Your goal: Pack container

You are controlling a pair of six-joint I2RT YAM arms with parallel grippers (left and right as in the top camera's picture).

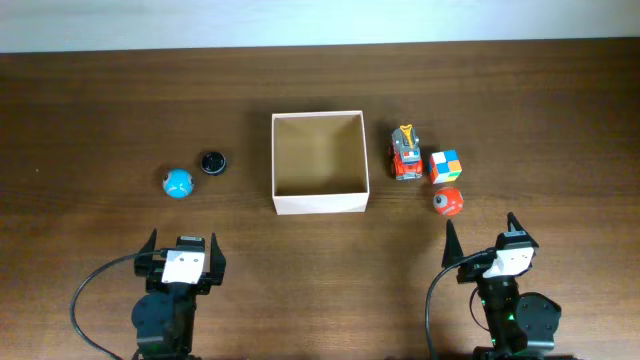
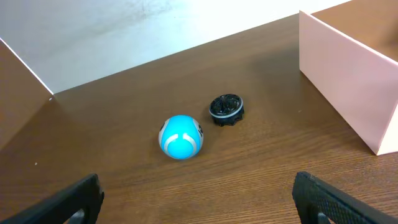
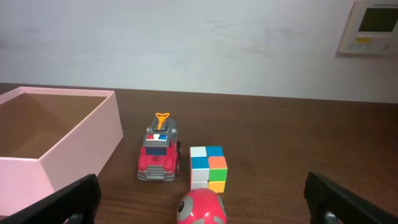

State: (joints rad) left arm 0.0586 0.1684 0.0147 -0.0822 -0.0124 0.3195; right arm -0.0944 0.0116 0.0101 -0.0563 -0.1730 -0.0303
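Observation:
The container (image 1: 320, 203), a square shallow box with cream-white walls and a tan floor, stands empty at the table's middle; it also shows in the left wrist view (image 2: 348, 81) and the right wrist view (image 3: 81, 137). Left of it lie a blue ball (image 1: 178, 183) (image 2: 181, 137) and a small black disc (image 1: 212, 162) (image 2: 226, 109). Right of it are a red toy truck (image 1: 405, 155) (image 3: 159, 155), a colour cube (image 1: 446, 166) (image 3: 208, 167) and a red ball (image 1: 448, 201) (image 3: 201, 208). My left gripper (image 1: 181, 250) (image 2: 198, 202) is open and empty, near the front edge. My right gripper (image 1: 482, 240) (image 3: 202, 202) is open and empty, just short of the red ball.
A white wall runs behind the table's far edge (image 1: 320, 45). A wall panel (image 3: 372, 26) hangs at the upper right of the right wrist view. Black cables (image 1: 90, 290) loop beside both arm bases.

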